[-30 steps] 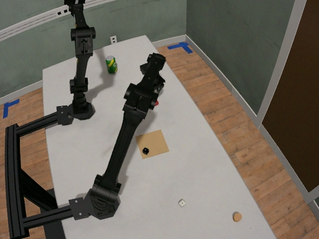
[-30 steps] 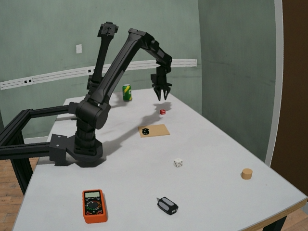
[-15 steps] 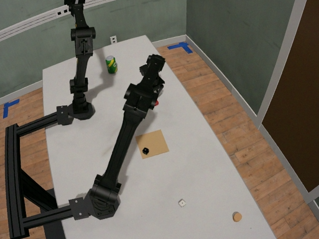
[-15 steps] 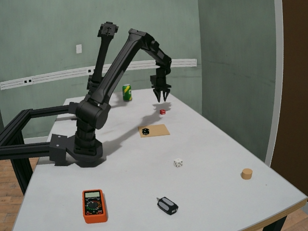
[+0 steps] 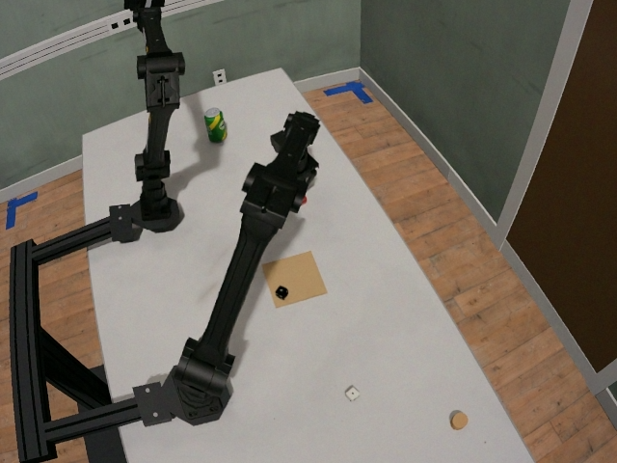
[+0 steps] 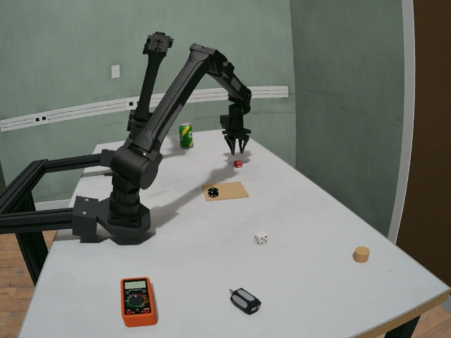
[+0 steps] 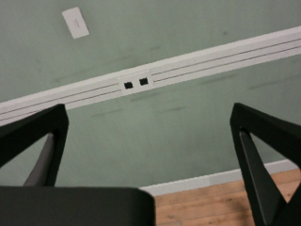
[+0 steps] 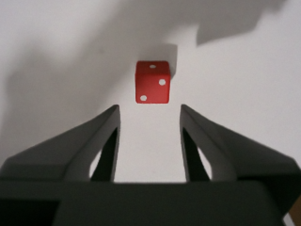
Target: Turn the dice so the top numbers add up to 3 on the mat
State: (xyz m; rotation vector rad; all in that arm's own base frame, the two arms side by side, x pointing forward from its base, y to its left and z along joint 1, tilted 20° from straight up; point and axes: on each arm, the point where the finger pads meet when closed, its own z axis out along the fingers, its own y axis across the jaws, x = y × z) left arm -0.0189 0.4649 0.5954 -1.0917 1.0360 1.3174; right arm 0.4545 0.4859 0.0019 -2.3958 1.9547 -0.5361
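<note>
Pointing 1 pip upward: white die [image 5: 352,394] [image 6: 261,238].

On the counter [image 5: 398,348] [image 6: 189,262], one die [image 5: 281,292] [image 6: 213,192] lies on the mat [image 5: 304,274] [image 6: 231,191]; the other two lie off the mat, on opposite sides of it.
</note>
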